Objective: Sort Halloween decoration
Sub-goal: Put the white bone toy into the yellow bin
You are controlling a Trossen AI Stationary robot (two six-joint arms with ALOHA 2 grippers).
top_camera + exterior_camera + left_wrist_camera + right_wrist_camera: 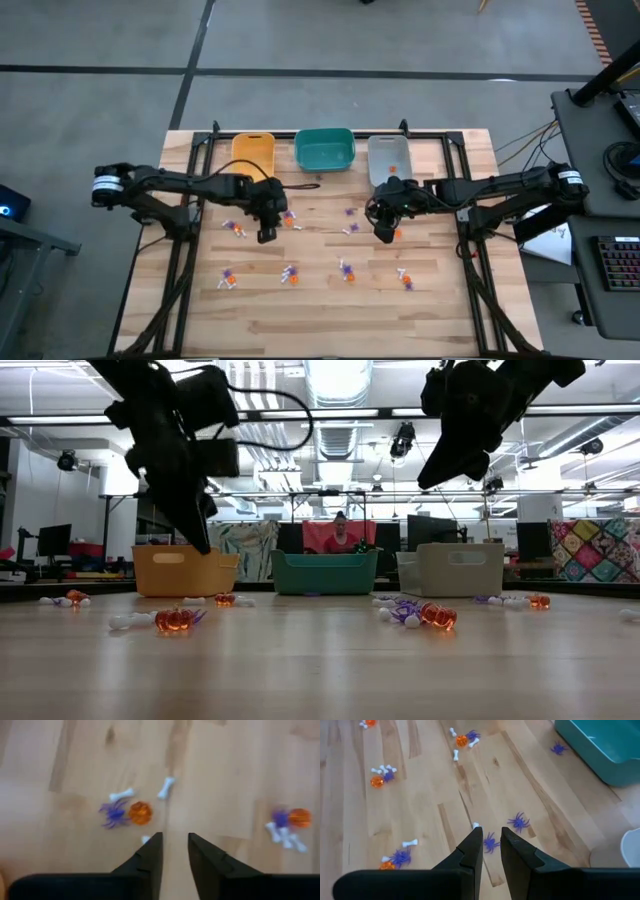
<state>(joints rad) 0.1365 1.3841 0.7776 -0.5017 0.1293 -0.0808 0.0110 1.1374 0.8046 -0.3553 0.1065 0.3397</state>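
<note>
The Halloween decoration lies scattered over the wooden table (330, 320): tiny orange pumpkins, purple spiders and white bones in small clusters (290, 274). My left gripper (266, 236) hangs above the left part of the table, pointing steeply down. Its fingers stand slightly open (175, 845) with nothing between them. A purple spider (114, 813) and an orange pumpkin (140, 813) lie just beyond them. My right gripper (384, 236) hovers higher, right of centre, its fingers a narrow gap apart (491, 840). Through that gap a purple spider (491, 843) shows on the table.
Three bins stand in a row at the far edge: yellow (253, 152), teal (324, 148) and grey (389, 157). More trinkets lie near the front (177, 620) (437, 615). Black frame rails (180, 250) run along both sides of the table.
</note>
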